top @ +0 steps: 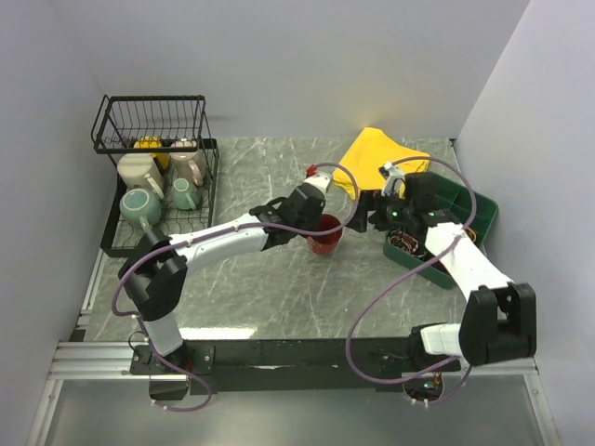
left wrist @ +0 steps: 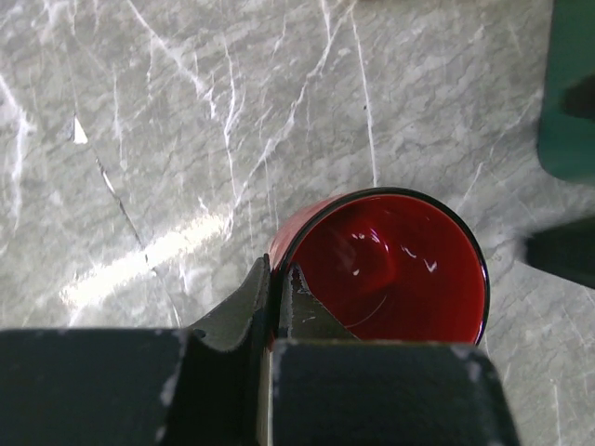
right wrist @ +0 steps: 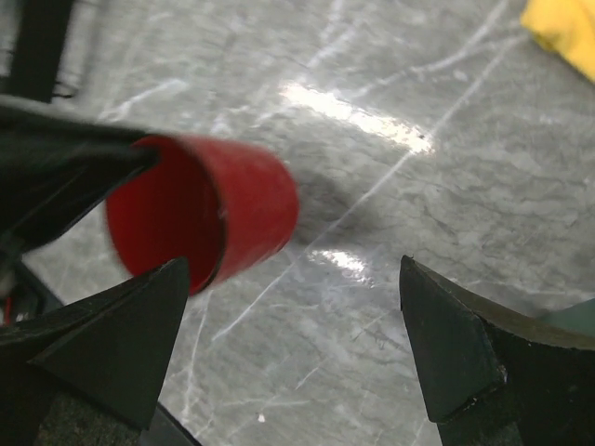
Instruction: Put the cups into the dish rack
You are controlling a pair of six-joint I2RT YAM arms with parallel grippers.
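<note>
Left wrist: left gripper [left wrist: 279, 279] pinching near rim of red mug [left wrist: 390, 269], one finger inside. Right gripper [right wrist: 293, 279] spread wide, mug just beside one finger.

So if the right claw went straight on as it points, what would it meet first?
Probably the bare marble tabletop, just beside the red mug, though depth is unclear.

Six cups [top: 139, 206] — one dish rack [top: 153, 100], one tray [top: 480, 210], one cloth [top: 374, 154].
</note>
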